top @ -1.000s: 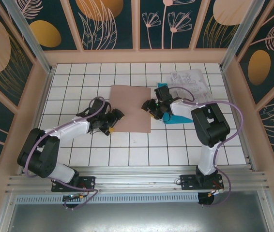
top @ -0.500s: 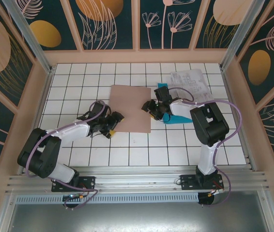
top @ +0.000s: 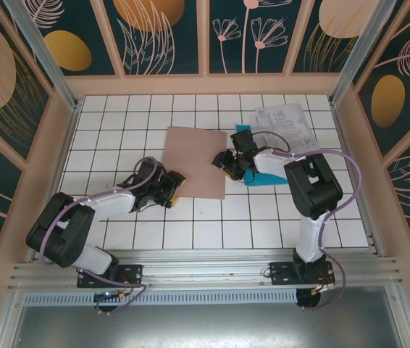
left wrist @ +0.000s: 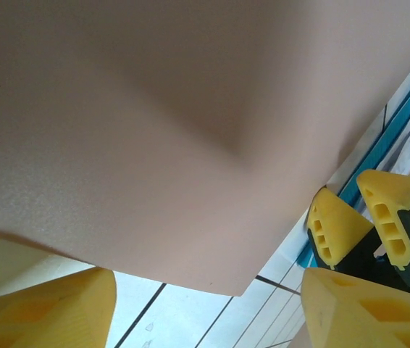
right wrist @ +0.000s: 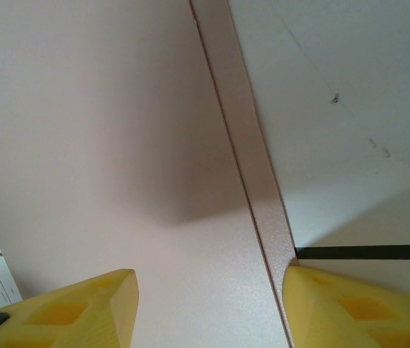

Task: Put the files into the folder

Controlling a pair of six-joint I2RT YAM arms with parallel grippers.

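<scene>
Lying shut and flat, the rectangular pinkish-brown kraft-card folder point(top: 195, 161) sits near the middle of the white tiled table point(top: 118, 123) and holds no sheet that can be seen, so the task appears to stand at its opening step. The files rest outside the folder, to its right. The white sheets printed with black diagrams point(top: 286, 125) lie toward the far right corner. The plain cyan-blue sheet point(top: 269, 178) lies just beside the folder's right edge, partly under the right arm. The left gripper point(top: 169, 187) is at the folder's near-left corner. In its wrist view the yellow fingers point(left wrist: 45, 312) are spread and released, with the card's corner between them, unclamped. The right gripper point(top: 227, 164) is at the folder's right edge, jaws likewise apart and grasping nothing, astride the line where the top cover stops short of the lower flap. Whether a fingertip has slipped beneath the cover cannot be told from so close a view. What is left: raising the cover, carrying every sheet across, and closing the folder.
</scene>
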